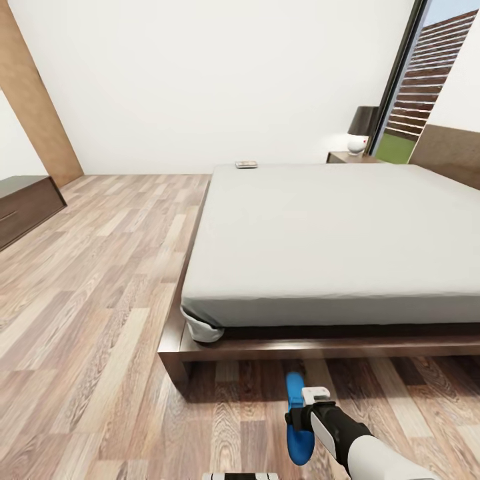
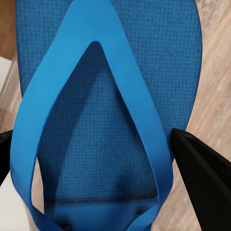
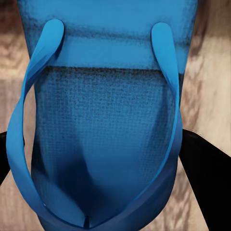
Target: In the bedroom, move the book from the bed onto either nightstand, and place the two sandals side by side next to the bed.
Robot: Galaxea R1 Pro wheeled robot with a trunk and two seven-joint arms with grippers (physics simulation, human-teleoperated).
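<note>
Right hand (image 1: 301,419) grips bed-pointing sandal (image 1: 297,413).

No legible text on anything.

A white-shelled forearm (image 1: 383,460) with a black wrist section and a small white bracket is seen, and matte black angular fingers (image 2: 202,168) are shown.

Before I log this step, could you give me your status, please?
Right gripper shut on one sandal, low before bed. Left gripper shut on second sandal. Book on bed's far corner. No obstruction seen.
</note>
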